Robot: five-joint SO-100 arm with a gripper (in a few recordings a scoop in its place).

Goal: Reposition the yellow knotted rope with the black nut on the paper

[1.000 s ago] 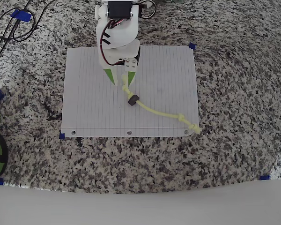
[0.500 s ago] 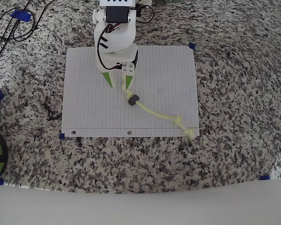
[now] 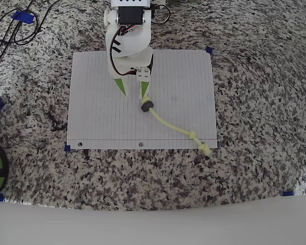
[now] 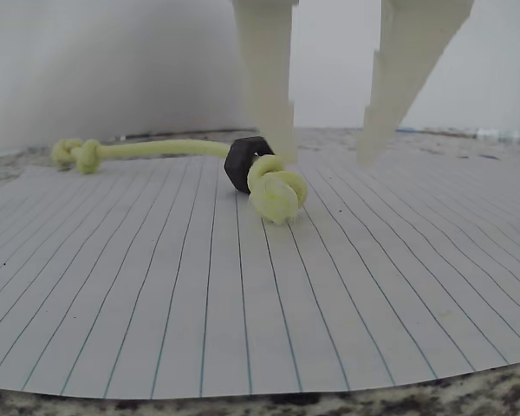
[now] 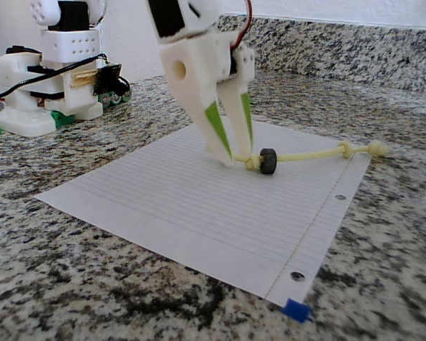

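The claw [image 3: 133, 94] stands over the paper [image 3: 92, 102] with its two green-tipped fingers spread moderately wide and holding nothing. In the overhead view, the rope [image 3: 171, 124] has one knotted end lying against the outer side of the right finger [image 3: 144, 91], at about 4 o'clock from the claw's midpoint. The knot is not between the fingers. The wrist view confirms this: the knot [image 4: 276, 192] sits beside one fingertip, outside the gap, with the nut [image 4: 244, 162] directly behind it.

The nut [image 3: 147, 106] is threaded on the rope just past that knot. From there, the rope's long axis runs toward 4 o'clock in the overhead view. It ends in a second knot [image 3: 193, 135] near the punched-hole edge, and the frayed tip [image 3: 207, 150] lies just off the sheet on the granite tabletop [image 3: 255, 102].

The arm reaches out from its base at 12 o'clock. The wrist is pitched steeply downward, so the fingertips stand at or just above the paper surface, as the fixed view [image 5: 236, 145] shows.

Judgement: to grip the knot, the claw must shift toward 4 o'clock until the fingers straddle it. Closing in the present position would likely miss the rope.
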